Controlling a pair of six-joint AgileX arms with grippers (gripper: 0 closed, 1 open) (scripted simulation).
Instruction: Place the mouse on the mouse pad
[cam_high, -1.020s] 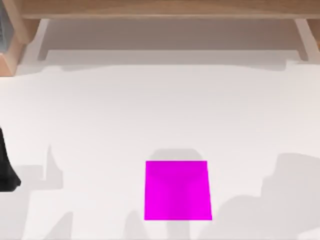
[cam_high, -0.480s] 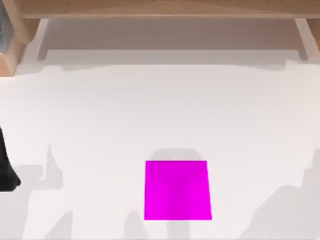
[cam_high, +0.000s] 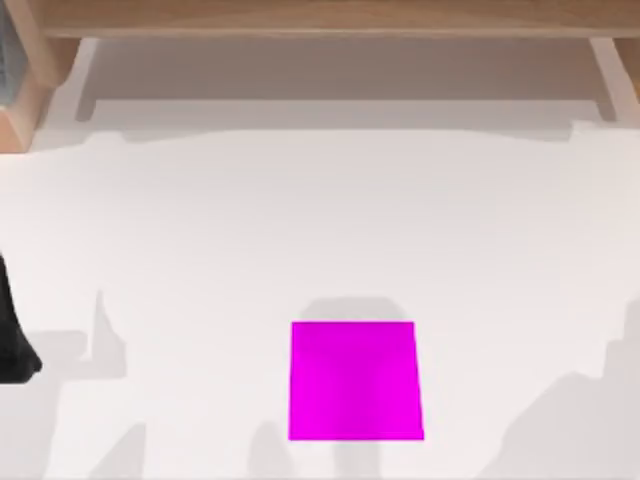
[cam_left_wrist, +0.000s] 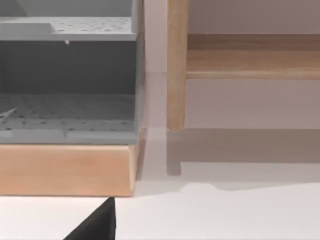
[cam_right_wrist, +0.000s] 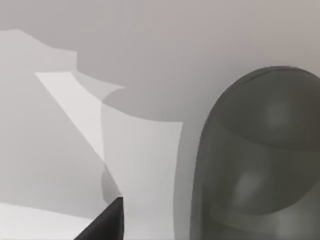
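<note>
We see the mouse (cam_right_wrist: 257, 160), dark grey and rounded, at the lower right of the right wrist view, lying on the white counter (cam_high: 320, 230) close under that camera. The magenta mouse pad (cam_high: 354, 380) lies flat at the lower centre of the top view, bare. A black part of our left arm (cam_high: 12, 340) sits at the left edge. We cannot tell how either hand stands. A wooden shelf (cam_left_wrist: 240, 55) and a grey rack (cam_left_wrist: 67, 75) fill the left wrist view.

We see the white tabletop (cam_high: 300, 220) carrying the mouse pad (cam_high: 354, 380) (flat, magenta) near our front edge, and the mouse (cam_right_wrist: 260, 165).
</note>
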